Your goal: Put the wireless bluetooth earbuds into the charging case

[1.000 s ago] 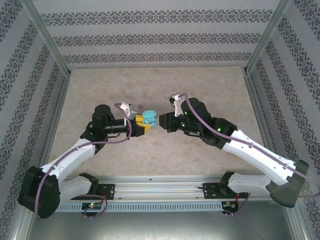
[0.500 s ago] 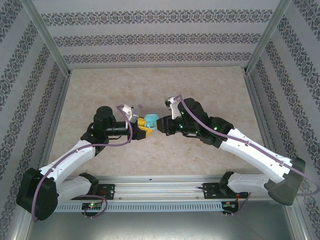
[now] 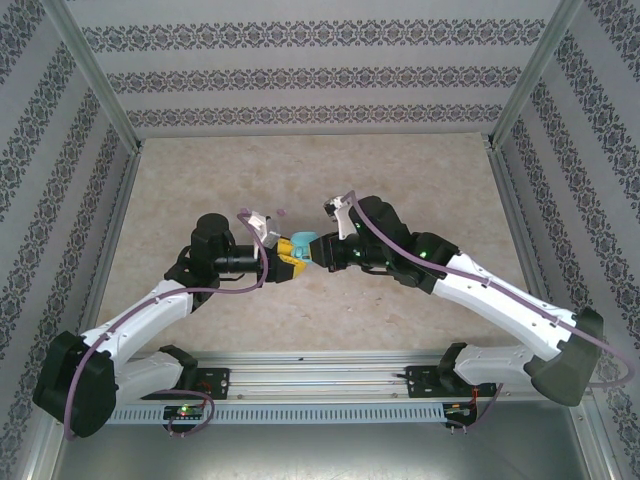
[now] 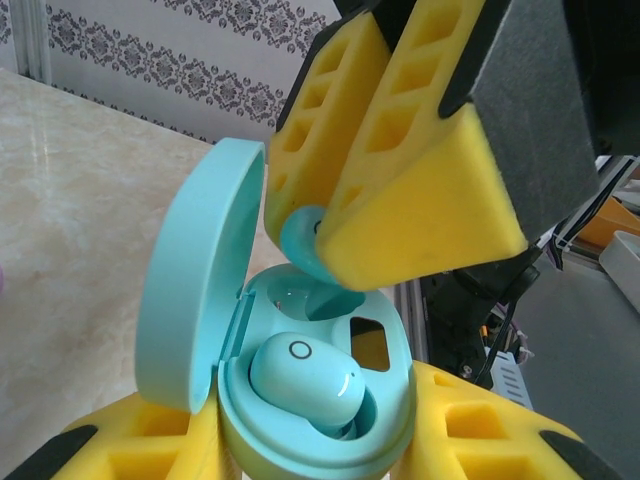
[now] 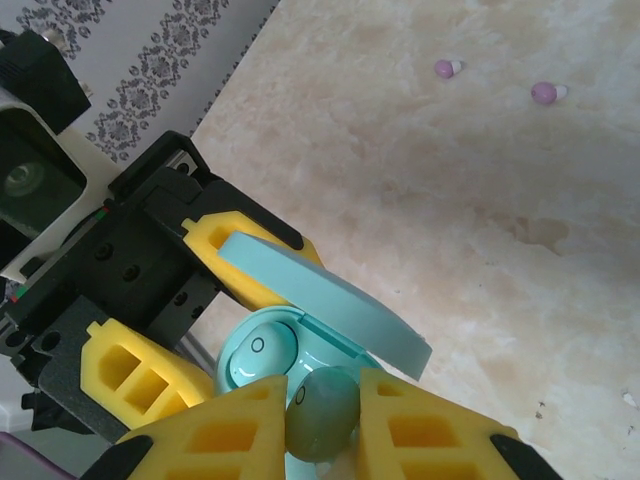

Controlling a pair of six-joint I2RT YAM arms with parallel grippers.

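At table [image 3: 190,190] centre | left gripper [image 3: 284,256] clamps open blue case [image 4: 190,300], one bud [image 4: 300,385] seated | right gripper [image 3: 318,252] pinches second blue bud [image 5: 322,405] just above it

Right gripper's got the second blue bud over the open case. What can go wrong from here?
The held earbud hovers at the empty socket's edge, beside the seated earbud; pressed askew, it may jam or pop out. The right gripper's wide foam fingers crowd the open lid and might twist the case in the left gripper.
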